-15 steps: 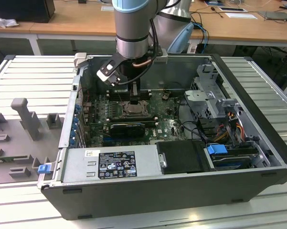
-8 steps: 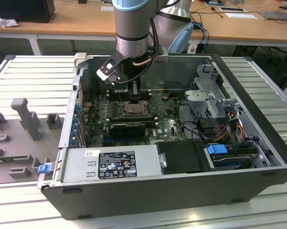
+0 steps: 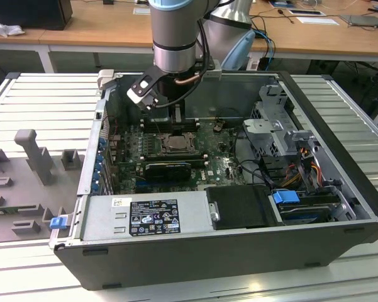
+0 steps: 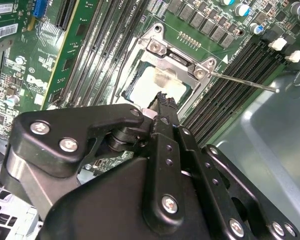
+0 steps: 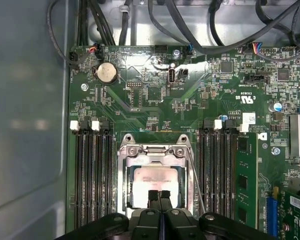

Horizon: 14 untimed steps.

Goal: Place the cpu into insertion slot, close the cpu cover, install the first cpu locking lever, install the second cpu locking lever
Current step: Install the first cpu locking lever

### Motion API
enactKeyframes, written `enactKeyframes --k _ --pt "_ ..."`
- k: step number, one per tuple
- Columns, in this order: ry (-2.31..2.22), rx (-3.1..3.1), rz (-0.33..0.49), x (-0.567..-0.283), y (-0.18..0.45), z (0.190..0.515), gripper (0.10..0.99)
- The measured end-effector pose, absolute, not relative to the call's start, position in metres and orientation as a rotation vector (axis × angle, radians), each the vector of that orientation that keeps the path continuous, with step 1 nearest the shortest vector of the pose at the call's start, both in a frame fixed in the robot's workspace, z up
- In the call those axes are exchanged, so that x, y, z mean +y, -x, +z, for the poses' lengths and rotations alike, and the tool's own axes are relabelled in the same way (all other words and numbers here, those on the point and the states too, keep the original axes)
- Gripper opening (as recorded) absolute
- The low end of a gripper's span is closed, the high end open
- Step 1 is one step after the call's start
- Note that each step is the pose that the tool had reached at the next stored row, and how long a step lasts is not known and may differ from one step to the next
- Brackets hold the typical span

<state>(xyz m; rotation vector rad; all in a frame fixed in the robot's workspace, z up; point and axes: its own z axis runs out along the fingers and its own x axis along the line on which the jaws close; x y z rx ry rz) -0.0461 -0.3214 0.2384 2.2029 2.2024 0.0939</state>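
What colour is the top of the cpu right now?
Pale silvery-beige metal. The cpu shows best in the first wrist view.

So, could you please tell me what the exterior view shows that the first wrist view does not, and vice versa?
The exterior view adds the open computer case, its silver power supply, the drive cage, the arm and a grey fixture tray on the exterior view's left. The first wrist view adds the coin cell battery, a green memory module and a cpu locking lever beside the insertion slot. Both share the cpu in that slot, framed by the cpu cover, with the gripper, fingers shut, at its edge.
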Motion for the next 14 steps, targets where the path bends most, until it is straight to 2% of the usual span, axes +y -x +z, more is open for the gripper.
enactKeyframes --k 14 --pt "-2.203 2.203 0.094 -0.321 0.046 0.259 0.106"
